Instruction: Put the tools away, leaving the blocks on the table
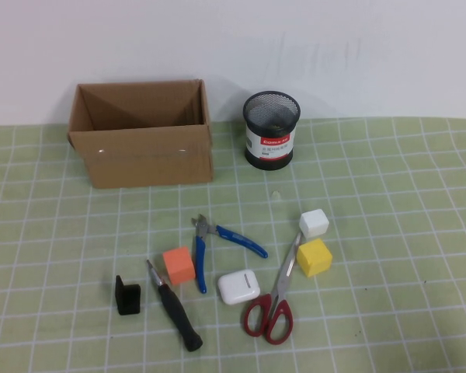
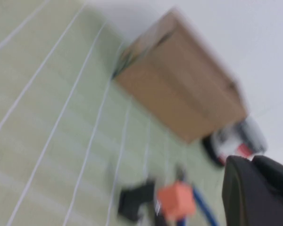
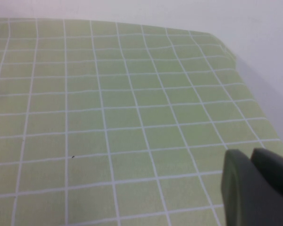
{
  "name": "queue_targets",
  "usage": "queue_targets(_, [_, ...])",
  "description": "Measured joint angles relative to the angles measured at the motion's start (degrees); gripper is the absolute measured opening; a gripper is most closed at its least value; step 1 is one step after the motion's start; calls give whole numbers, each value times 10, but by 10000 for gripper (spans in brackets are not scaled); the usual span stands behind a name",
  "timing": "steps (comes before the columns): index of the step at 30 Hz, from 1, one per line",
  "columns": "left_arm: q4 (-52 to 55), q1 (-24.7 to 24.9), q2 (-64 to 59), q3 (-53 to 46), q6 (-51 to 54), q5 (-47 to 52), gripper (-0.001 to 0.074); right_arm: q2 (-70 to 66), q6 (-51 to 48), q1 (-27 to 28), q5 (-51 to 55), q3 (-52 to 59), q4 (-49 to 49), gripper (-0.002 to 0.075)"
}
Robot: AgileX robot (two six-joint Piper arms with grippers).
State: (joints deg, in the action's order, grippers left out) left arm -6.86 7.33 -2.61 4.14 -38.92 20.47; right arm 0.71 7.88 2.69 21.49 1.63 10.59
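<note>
In the high view the black-handled screwdriver [image 1: 175,309], the blue-handled pliers [image 1: 217,237] and the red-handled scissors [image 1: 273,299] lie on the green grid mat [image 1: 388,311]. The orange cube [image 1: 179,265] sits between screwdriver and pliers. The yellow cube [image 1: 314,256] and white cube [image 1: 314,223] sit by the scissor blades. Neither arm shows in the high view. My left gripper [image 2: 251,159] is shut and empty, above the mat, looking at the orange cube [image 2: 176,200] and a pliers handle [image 2: 203,207]. My right gripper [image 3: 251,153] is shut and empty over bare mat.
An open cardboard box [image 1: 144,136] stands at the back left, with a black mesh cup [image 1: 270,130] to its right. A white rounded case [image 1: 238,286] lies between pliers and scissors. A small black bracket [image 1: 127,296] stands left of the screwdriver.
</note>
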Motion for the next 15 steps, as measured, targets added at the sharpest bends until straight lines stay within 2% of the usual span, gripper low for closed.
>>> queue_targets(4, [0, 0, -97, 119, 20, 148, -3, 0, 0, 0, 0, 0, 0, -11])
queue_targets(9, [0, 0, -260, 277, 135, 329, -3, 0, 0, 0, 0, 0, 0, -11])
queue_targets(12, [0, 0, -355, 343, 210, 410, -3, 0, 0, 0, 0, 0, 0, -11])
queue_targets(15, [-5, 0, -443, 380, 266, 433, -3, 0, 0, 0, 0, 0, 0, -11])
